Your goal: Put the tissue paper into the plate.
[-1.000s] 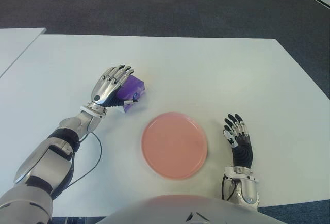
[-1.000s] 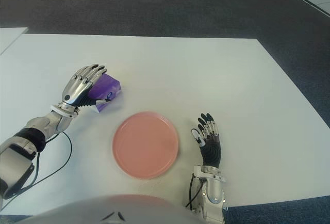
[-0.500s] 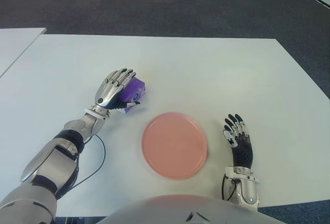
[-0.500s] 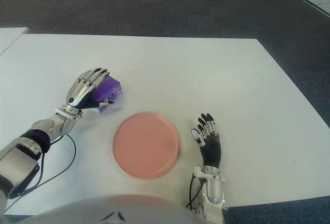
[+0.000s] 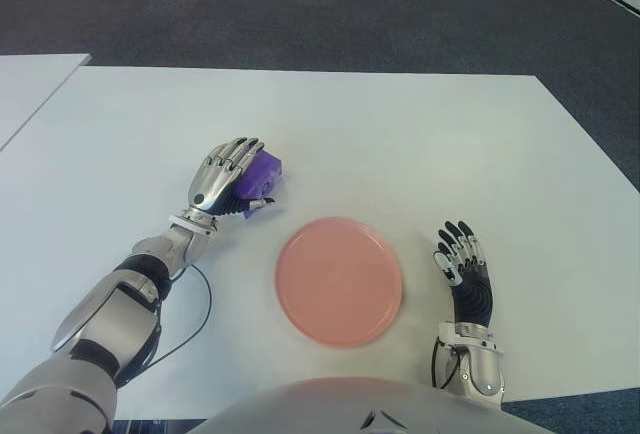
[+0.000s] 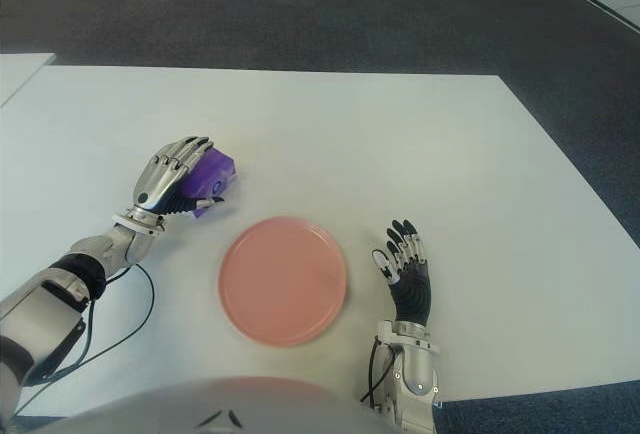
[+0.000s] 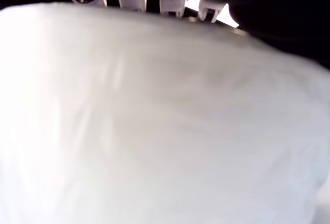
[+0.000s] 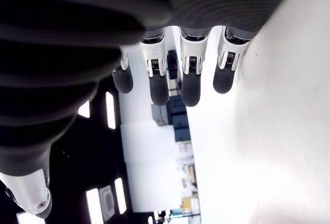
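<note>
White tabletop (image 5: 400,134) carries a round pink plate (image 5: 339,281); the left hand (image 5: 225,176) curls around a soft, light purple tissue pack (image 5: 262,175), best held across its sides. The right hand (image 5: 462,264) lies spread, empty, right of the plate.

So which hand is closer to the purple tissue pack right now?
Left. The left hand is curled over the tissue pack, fingers around it. The right hand lies open on the far side of the plate, well away from the pack.
</note>
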Available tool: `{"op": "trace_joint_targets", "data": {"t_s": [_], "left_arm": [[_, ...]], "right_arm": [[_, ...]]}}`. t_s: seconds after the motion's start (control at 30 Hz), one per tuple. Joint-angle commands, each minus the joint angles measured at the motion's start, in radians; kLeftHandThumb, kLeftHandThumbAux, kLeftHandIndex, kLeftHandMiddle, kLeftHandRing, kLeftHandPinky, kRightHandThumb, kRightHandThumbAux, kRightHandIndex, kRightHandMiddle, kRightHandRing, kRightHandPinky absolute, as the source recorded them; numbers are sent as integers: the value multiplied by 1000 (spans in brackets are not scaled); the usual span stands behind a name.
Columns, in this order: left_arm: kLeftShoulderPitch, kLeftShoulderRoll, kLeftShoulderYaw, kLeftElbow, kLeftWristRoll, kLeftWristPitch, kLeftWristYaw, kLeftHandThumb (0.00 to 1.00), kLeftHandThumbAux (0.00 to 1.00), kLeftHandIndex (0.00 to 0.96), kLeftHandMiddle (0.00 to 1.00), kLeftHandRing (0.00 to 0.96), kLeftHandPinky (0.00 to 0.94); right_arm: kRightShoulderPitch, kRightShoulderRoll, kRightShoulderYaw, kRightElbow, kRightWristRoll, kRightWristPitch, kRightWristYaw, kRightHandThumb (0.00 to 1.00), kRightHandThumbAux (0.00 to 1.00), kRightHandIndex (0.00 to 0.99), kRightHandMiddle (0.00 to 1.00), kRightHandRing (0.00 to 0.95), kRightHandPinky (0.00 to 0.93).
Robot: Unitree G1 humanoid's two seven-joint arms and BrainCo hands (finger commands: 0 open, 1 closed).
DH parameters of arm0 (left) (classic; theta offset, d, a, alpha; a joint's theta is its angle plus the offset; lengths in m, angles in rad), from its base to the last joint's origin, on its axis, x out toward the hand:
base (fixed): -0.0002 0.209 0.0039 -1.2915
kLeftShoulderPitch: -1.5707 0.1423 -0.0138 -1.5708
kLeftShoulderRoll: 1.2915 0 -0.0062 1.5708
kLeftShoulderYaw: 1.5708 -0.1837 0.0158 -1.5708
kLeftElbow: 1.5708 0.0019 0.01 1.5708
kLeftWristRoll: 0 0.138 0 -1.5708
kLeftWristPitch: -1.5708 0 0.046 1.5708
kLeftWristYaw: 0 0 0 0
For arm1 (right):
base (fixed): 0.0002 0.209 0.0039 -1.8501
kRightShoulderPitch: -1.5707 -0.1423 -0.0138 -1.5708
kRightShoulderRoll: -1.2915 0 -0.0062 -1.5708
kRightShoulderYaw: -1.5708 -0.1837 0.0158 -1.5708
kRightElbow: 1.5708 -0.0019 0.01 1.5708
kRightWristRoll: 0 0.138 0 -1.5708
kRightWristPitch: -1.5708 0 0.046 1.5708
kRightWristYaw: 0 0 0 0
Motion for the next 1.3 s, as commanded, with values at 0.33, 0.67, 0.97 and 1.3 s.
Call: {"op": "trace_joint_targets", "data": {"t_s": [0.33, 0.67, 0.97, 1.3], "left_arm": [[25, -66, -30, 67, -1, 53, 46, 195, 467, 69, 143, 143, 182], [26, -82, -41, 83, -18, 68, 44, 200, 467, 74, 139, 138, 182], [23, -100, -52, 102, -24, 91, 37, 197, 465, 82, 143, 144, 191], [20, -132, -52, 136, -38, 117, 7, 199, 465, 82, 139, 138, 185]], "right_arm": [[73, -32, -52, 140, 1, 117, -8, 234, 634, 97, 161, 144, 148], [71, -61, -79, 131, 7, 172, -22, 222, 628, 103, 161, 138, 125], [73, -77, -100, 110, 8, 205, -30, 233, 624, 97, 145, 116, 101], [86, -95, -116, 91, 4, 175, -18, 190, 641, 93, 138, 106, 105]]}}
